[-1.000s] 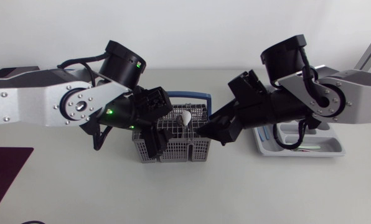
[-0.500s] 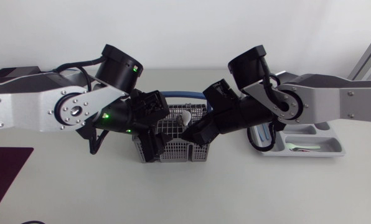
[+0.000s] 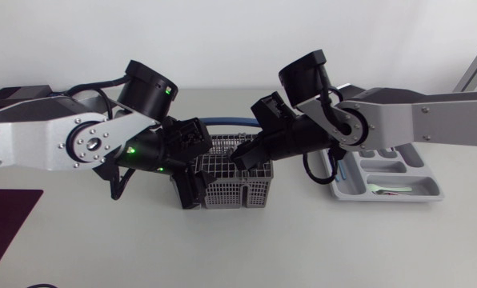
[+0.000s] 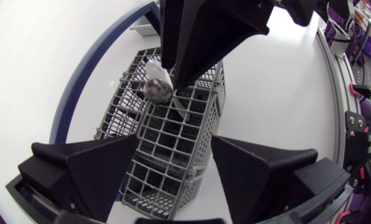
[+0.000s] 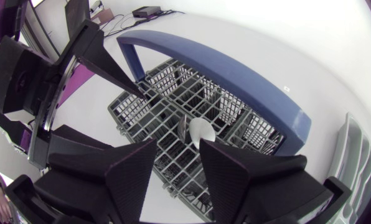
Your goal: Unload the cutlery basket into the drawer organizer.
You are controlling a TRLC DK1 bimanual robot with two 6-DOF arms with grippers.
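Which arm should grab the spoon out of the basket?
Right. The right gripper hangs open just above the spoon in the basket, lined up with it. The left gripper sits at the basket's end, away from the spoon.

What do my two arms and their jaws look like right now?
Left arm and right arm: silver-grey links with small screw heads, round black joints, loose black cables. Green lights glow on the left. Both end in matte black, broad wedge-shaped jaws.

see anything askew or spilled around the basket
Nothing stands out: the cutlery basket sits upright, a spoon stands inside it, and the drawer organizer lies flat, apart from it, with nothing spilled.
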